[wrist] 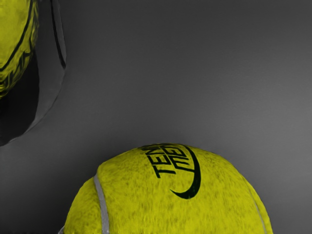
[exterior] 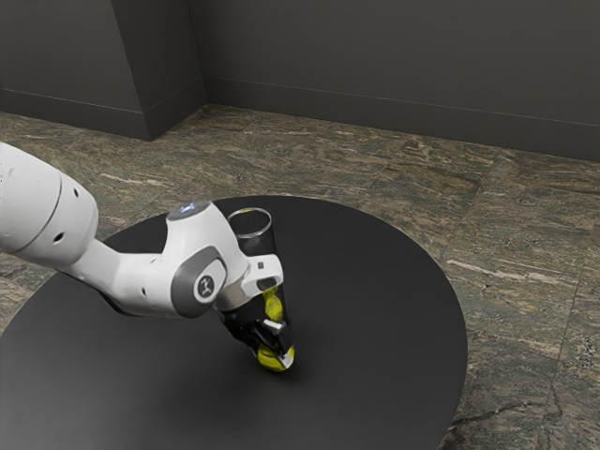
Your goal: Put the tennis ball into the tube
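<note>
Tennis ball (wrist: pixel 170 195) outside tube (exterior: pixel 256 242), at your gripper's (exterior: pixel 275 355) 6 o'clock in exterior view. Tube, toward 12, contains another ball (exterior: pixel 273 306), partly hidden. Far finger hidden; can't tell opening or hold.

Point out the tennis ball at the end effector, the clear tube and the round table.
Tennis ball (wrist: pixel 136 195): wrist view, yellow fuzz.
Clear tube (exterior: pixel 258 245): exterior view, wall below rim.
Round table (exterior: pixel 375 291): exterior view, bare top.

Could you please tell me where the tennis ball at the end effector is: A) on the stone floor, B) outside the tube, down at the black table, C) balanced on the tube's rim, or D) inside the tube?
B: the ball is low at the table, outside the tube's clear wall.
</note>
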Motion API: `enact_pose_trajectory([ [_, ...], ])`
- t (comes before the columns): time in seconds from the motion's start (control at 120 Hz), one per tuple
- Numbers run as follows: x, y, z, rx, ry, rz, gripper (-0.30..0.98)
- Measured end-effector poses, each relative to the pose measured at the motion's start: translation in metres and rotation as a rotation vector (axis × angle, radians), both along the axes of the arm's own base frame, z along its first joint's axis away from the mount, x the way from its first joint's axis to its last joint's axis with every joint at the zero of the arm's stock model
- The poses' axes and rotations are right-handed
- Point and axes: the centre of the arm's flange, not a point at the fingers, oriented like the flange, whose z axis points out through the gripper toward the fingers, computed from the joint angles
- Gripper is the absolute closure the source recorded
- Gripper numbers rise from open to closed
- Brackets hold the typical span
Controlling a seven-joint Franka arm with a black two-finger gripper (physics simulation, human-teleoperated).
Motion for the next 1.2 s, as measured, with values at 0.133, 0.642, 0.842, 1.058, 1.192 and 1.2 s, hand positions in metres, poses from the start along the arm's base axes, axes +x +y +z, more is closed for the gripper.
enact_pose_trajectory([
  [0.133, -0.002, 0.0, 0.013, 0.009, -0.024, 0.01, 0.42],
  [0.642, -0.005, -0.058, 0.195, 0.02, -0.387, -0.05, 0.47],
  [0.842, 0.016, -0.034, 0.269, 0.008, -0.532, 0.016, 0.46],
  [1.058, 0.018, 0.012, 0.294, 0.047, -0.58, 0.092, 0.45],
  [1.192, 0.015, 0.028, 0.284, 0.066, -0.55, 0.111, 0.44],
  [1.2, 0.015, 0.028, 0.283, 0.067, -0.548, 0.111, 0.44],
])
